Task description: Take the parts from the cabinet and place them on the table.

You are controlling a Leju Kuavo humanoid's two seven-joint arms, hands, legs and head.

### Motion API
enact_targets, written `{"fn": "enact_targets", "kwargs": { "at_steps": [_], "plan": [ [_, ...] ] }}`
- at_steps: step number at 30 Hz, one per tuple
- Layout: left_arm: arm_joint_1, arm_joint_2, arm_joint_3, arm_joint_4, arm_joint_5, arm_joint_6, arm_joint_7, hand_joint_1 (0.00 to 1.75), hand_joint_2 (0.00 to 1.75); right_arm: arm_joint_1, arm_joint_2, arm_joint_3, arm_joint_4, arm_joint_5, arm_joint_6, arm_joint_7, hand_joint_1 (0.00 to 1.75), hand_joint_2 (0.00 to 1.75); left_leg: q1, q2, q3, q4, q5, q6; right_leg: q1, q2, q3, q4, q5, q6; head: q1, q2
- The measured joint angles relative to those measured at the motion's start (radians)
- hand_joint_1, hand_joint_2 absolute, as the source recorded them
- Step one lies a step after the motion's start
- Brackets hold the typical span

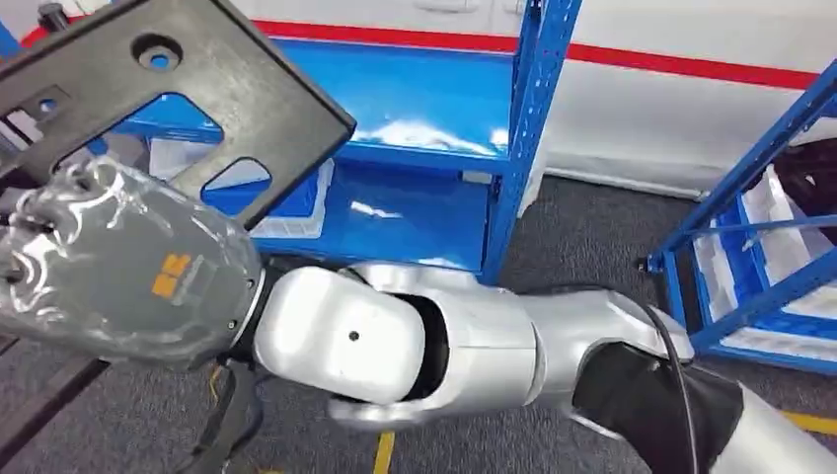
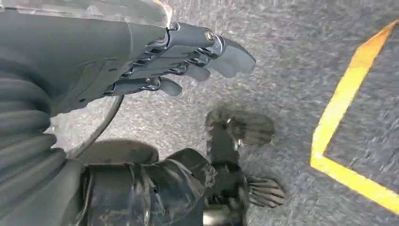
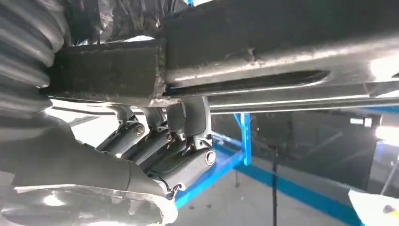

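Note:
A flat black part [image 1: 178,89] with round holes and cut-out windows is lifted in front of the blue shelf cabinet [image 1: 523,128]. My right hand [image 1: 118,267], under a grey plastic-wrapped cover, grips its lower edge at the left of the head view, the silver arm reaching across from the lower right. In the right wrist view the dark fingers [image 3: 160,141] curl under the part's thick edge [image 3: 263,42] and clamp it. My left hand [image 2: 179,66] hangs over the grey floor with its fingers stretched out and holds nothing.
The cabinet's blue shelves [image 1: 415,109] stand behind the part, with a white bin [image 1: 286,212] on the lower one. A second blue rack [image 1: 750,247] with white bins stands at the right. A yellow line [image 2: 343,103] runs across the grey carpet.

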Motion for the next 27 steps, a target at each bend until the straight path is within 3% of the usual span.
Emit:
{"fn": "enact_targets", "kwargs": {
  "at_steps": [2,3,4,6,7,8,12,14,16,17,18,19,20,21,22,23,24,25,27],
  "plan": [
    [0.001,0.005,0.0,0.0,0.0,0.0,0.001,0.0,1.75,0.009,0.0,0.0,0.004,0.004,-0.001,-0.002,1.75,1.75,0.0,0.0,-0.084,0.132,-0.032,-0.003,0.004,0.0,0.002,0.002,-0.004,-0.005,0.0,0.0],
    [0.002,0.005,0.0,0.0,0.0,0.0,0.002,0.0,1.75,0.013,0.0,0.0,0.005,0.006,-0.002,-0.003,1.75,1.75,0.0,0.0,-0.102,0.141,-0.011,-0.003,0.004,0.002,0.005,0.002,-0.007,-0.005,0.0,0.0],
    [0.001,0.005,0.0,0.0,-0.001,0.0,0.003,0.0,1.75,0.014,0.0,0.0,0.006,0.009,-0.003,-0.003,1.75,1.75,0.0,0.0,-0.093,0.099,0.033,-0.002,0.004,0.004,0.008,0.004,-0.009,-0.004,0.0,0.0],
    [0.001,0.008,0.0,0.0,-0.002,0.0,0.005,0.0,1.75,0.014,0.003,0.0,0.006,0.013,-0.005,-0.004,1.75,1.75,0.001,0.001,-0.027,-0.069,0.142,0.0,0.001,0.009,0.017,0.01,-0.02,0.005,0.0,0.0],
    [0.0,0.008,0.0,0.0,-0.002,0.0,0.007,0.0,1.75,0.015,0.003,0.0,0.007,0.016,-0.006,-0.004,1.75,1.75,0.001,0.0,-0.006,-0.121,0.147,-0.003,0.0,0.009,0.019,0.014,-0.025,0.013,0.0,0.0],
    [-0.002,0.007,-0.001,0.0,-0.002,0.0,0.008,0.0,1.75,0.014,0.003,0.0,0.009,0.016,-0.006,-0.005,1.75,1.75,-0.008,-0.004,0.005,-0.137,0.139,-0.001,0.009,0.013,0.012,0.023,-0.027,0.019,-0.007,0.0],
    [0.0,0.008,-0.002,0.0,-0.002,0.0,0.01,0.0,1.75,0.016,0.005,0.0,0.014,0.018,-0.01,-0.01,1.75,1.75,-0.006,-0.015,-0.003,-0.135,0.136,0.027,0.008,0.005,0.012,0.017,-0.028,0.036,-0.001,0.0],
    [-0.001,0.008,-0.002,0.0,-0.002,0.0,0.011,0.0,1.75,0.016,0.005,0.0,0.018,0.018,-0.015,-0.014,1.75,1.75,-0.006,-0.022,0.001,-0.137,0.138,0.041,0.007,0.001,-0.02,0.09,-0.079,0.04,0.0,0.0],
    [0.0,0.01,-0.002,0.0,-0.002,-0.001,0.013,0.0,1.75,0.02,0.005,0.0,0.022,0.019,-0.016,-0.016,1.75,1.75,-0.009,-0.03,0.001,-0.137,0.137,0.047,0.01,0.001,-0.098,0.252,-0.148,0.041,0.0,0.0],
    [0.001,0.01,-0.002,0.0,-0.002,0.0,0.015,0.0,1.75,0.023,0.005,0.0,0.025,0.02,-0.016,-0.018,1.75,1.75,-0.012,-0.037,0.001,-0.137,0.137,0.049,0.01,0.001,-0.132,0.315,-0.162,0.04,0.0,0.0],
    [0.002,0.011,-0.002,0.0,-0.002,-0.001,0.017,0.0,1.75,0.027,0.005,0.0,0.027,0.021,-0.018,-0.02,1.75,1.75,-0.016,-0.045,0.002,-0.136,0.136,0.05,0.01,0.002,-0.147,0.334,-0.154,0.037,0.0,0.0],
    [0.002,0.012,-0.002,0.0,-0.002,-0.001,0.018,0.0,1.75,0.028,0.005,0.0,0.03,0.021,-0.018,-0.021,1.75,1.75,-0.02,-0.055,0.003,-0.136,0.136,0.05,0.013,0.002,-0.136,0.302,-0.121,0.029,0.0,0.0],
    [0.001,0.012,-0.002,0.0,-0.002,-0.001,0.018,0.0,1.75,0.028,0.006,0.0,0.032,0.022,-0.019,-0.022,1.75,1.75,-0.025,-0.067,0.006,-0.136,0.135,0.051,0.017,0.005,-0.105,0.23,-0.073,0.019,0.0,0.0],
    [0.0,0.012,-0.002,0.0,-0.002,-0.001,0.018,0.0,1.75,0.027,0.008,0.0,0.033,0.024,-0.021,-0.022,1.75,1.75,-0.029,-0.08,0.01,-0.137,0.135,0.051,0.021,0.019,-0.061,0.133,-0.02,0.004,0.001,0.0],
    [0.0,0.011,-0.002,0.0,-0.002,-0.001,0.018,0.0,1.75,0.025,0.01,0.0,0.034,0.024,-0.022,-0.022,1.75,1.75,-0.026,-0.088,0.01,-0.138,0.134,0.052,0.027,0.052,-0.028,0.049,0.011,-0.014,0.0,0.0],
    [-0.001,0.003,-0.002,0.0,-0.002,-0.002,0.018,0.0,1.75,0.027,0.011,0.0,0.035,0.027,-0.024,-0.023,1.75,1.75,-0.029,-0.092,0.007,-0.142,0.136,0.049,0.021,0.076,-0.008,0.044,-0.004,-0.026,-0.015,0.0],
    [-0.003,0.006,-0.002,0.0,-0.002,-0.002,0.019,0.0,1.75,0.023,0.012,0.0,0.038,0.028,-0.025,-0.023,1.75,1.75,-0.019,-0.104,0.003,-0.143,0.138,0.045,0.027,0.068,-0.007,0.022,0.005,-0.024,-0.011,0.0],
    [-0.003,0.006,-0.002,0.0,-0.002,-0.002,0.019,0.0,1.75,0.024,0.013,0.0,0.04,0.029,-0.025,-0.023,1.75,1.75,-0.014,-0.111,0.001,-0.144,0.141,0.04,0.033,0.062,-0.004,0.019,0.001,-0.029,-0.008,0.0],
    [0.001,0.006,-0.002,0.0,-0.002,-0.002,0.018,0.0,1.75,0.024,0.017,0.0,0.042,0.029,-0.026,-0.024,1.75,1.75,-0.014,-0.131,0.003,-0.157,0.147,0.029,0.033,0.042,0.007,-0.001,0.001,-0.032,-0.008,0.0]
  ]
}}
